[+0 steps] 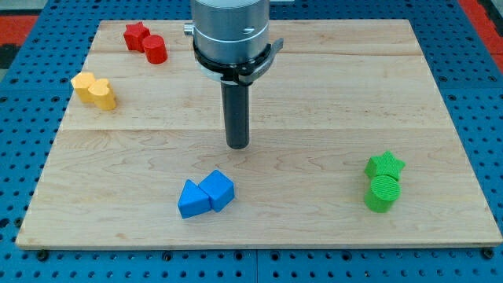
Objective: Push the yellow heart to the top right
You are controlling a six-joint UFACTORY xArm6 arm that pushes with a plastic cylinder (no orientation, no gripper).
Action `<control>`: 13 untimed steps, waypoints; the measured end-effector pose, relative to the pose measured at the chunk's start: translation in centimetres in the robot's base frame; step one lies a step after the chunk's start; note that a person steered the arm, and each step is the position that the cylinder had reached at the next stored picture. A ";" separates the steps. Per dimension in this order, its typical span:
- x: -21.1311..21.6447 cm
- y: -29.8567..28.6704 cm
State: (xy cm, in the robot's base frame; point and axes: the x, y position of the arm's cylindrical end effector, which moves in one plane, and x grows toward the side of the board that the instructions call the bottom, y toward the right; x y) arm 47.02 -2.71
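A robotics lab bench: a wooden counter (pixel 330 94) on blue perforated pegboard (pixel 471 86), beneath a metal arm's tool (pixel 237 146)

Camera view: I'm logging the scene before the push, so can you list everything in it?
Red blocks: two, a star touching a cylinder, top left.
Yellow blocks: two, touching, left edge; a heart and one of unclear shape.
Blue blocks: two, angular, touching, bottom centre.
Green blocks: two, a star touching a cylinder, bottom right.
Board: one, pale wood.
My tip: one, dark, mid-board, touching no block.
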 end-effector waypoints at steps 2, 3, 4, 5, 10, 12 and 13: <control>0.0 -1.4; 0.0 -1.6; 0.0 -2.7; -1.7 -7.0; -7.9 -24.4; -9.5 -21.3; -8.2 -15.8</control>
State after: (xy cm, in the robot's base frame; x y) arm 38.79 -18.50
